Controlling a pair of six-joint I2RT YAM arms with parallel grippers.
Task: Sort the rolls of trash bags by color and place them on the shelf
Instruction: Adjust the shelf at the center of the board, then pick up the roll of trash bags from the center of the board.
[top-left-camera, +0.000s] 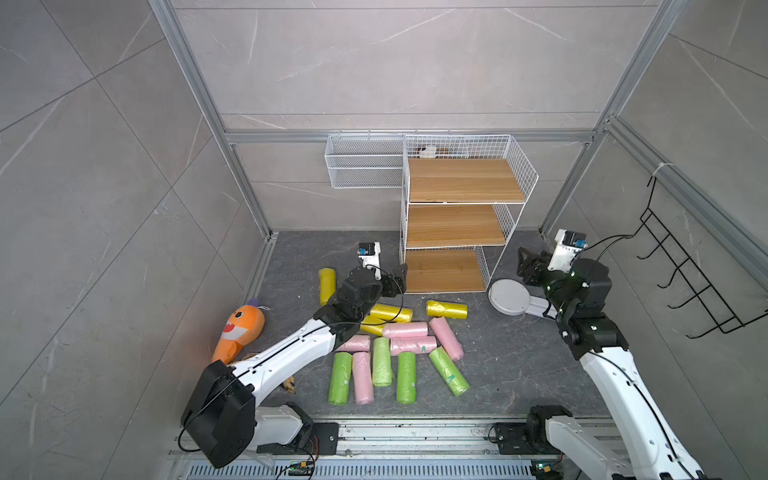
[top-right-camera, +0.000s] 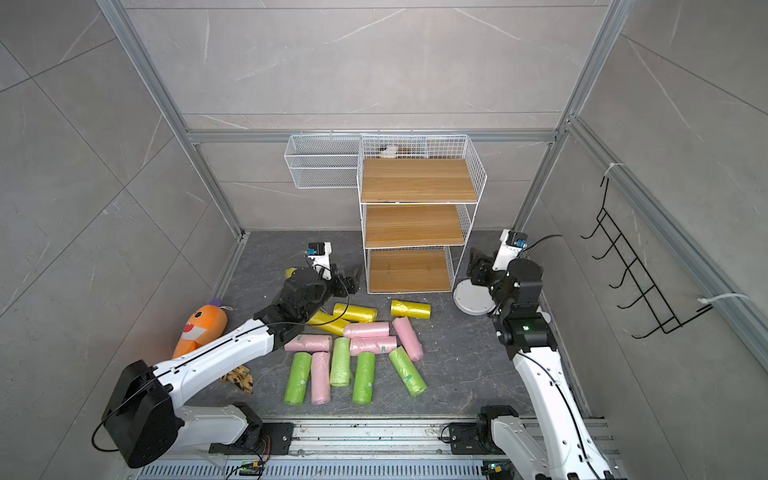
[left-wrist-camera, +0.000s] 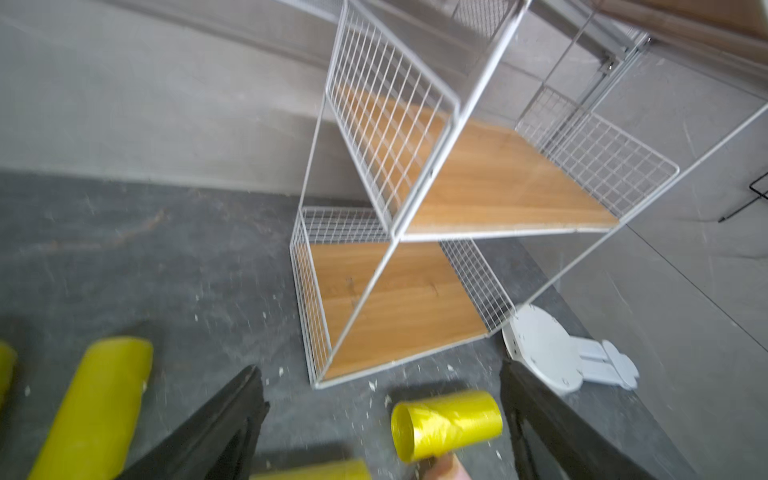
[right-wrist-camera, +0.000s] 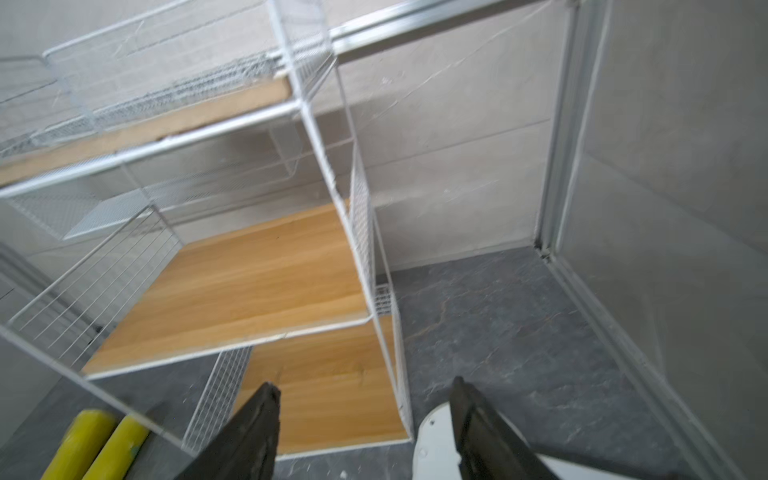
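Left wrist: end effector (left-wrist-camera: 379, 369) spread near yellow roll (left-wrist-camera: 446, 424).

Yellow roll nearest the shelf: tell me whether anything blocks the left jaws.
Nothing visible does. The yellow roll lies on bare floor, showing between the open left jaws in the left wrist view; the shelf beyond stands empty.
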